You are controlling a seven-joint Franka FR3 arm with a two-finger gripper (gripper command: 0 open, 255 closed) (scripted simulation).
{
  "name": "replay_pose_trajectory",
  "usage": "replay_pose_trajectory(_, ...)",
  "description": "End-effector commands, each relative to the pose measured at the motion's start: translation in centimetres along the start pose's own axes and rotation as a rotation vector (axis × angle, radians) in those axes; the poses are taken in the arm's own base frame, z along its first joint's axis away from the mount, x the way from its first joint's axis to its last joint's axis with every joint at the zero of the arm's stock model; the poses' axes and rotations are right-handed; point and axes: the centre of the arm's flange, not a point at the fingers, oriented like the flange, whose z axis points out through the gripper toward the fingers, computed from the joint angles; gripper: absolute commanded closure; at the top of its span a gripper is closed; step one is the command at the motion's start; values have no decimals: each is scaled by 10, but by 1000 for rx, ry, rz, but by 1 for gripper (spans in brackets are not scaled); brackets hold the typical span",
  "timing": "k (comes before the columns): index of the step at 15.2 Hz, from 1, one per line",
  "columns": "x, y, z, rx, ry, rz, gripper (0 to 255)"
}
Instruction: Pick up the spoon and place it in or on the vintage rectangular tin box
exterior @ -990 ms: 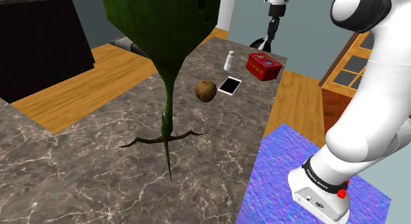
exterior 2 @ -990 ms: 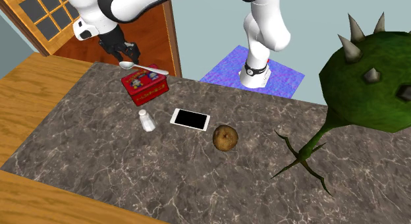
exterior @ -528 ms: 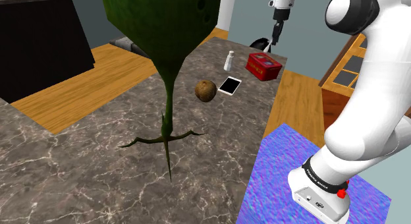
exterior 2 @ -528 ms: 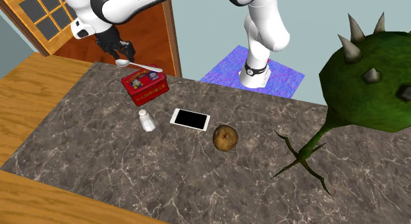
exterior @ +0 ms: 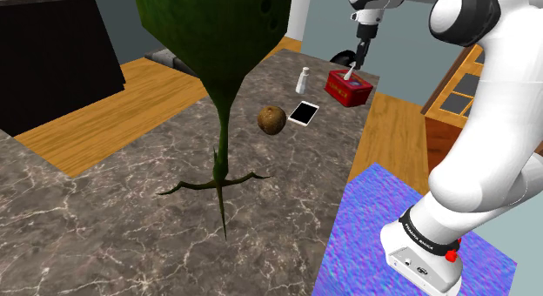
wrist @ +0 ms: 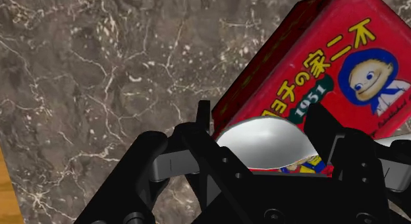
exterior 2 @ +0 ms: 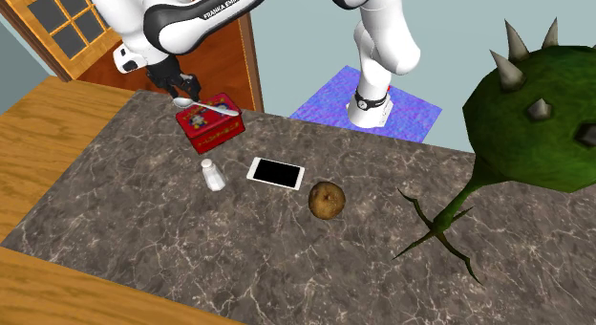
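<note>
End effector (exterior 2: 178,88) clamped on silver spoon (wrist: 263,140); to be lowered onto red rectangular tin (wrist: 329,64) lid, then released.

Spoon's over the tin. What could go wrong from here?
1. The gripper is shut on the bowl end of the spoon, and the handle reaches across the red tin toward its edge. If released off-centre, the spoon may tip or slide off the lid.
2. The tin sits close to the counter edge, so a hard press down could nudge it that way.
</note>
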Motion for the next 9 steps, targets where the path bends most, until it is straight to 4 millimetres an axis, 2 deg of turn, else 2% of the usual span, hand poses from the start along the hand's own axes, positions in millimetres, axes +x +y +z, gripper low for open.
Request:
replay_pose_trajectory(1, 1, 1, 9, -1, 1, 0, 255)
replay_pose_trajectory(2, 2, 1, 15, -1, 1, 0, 255)
replay_pose_trajectory(9, 2, 1, 15, -1, 1, 0, 255)
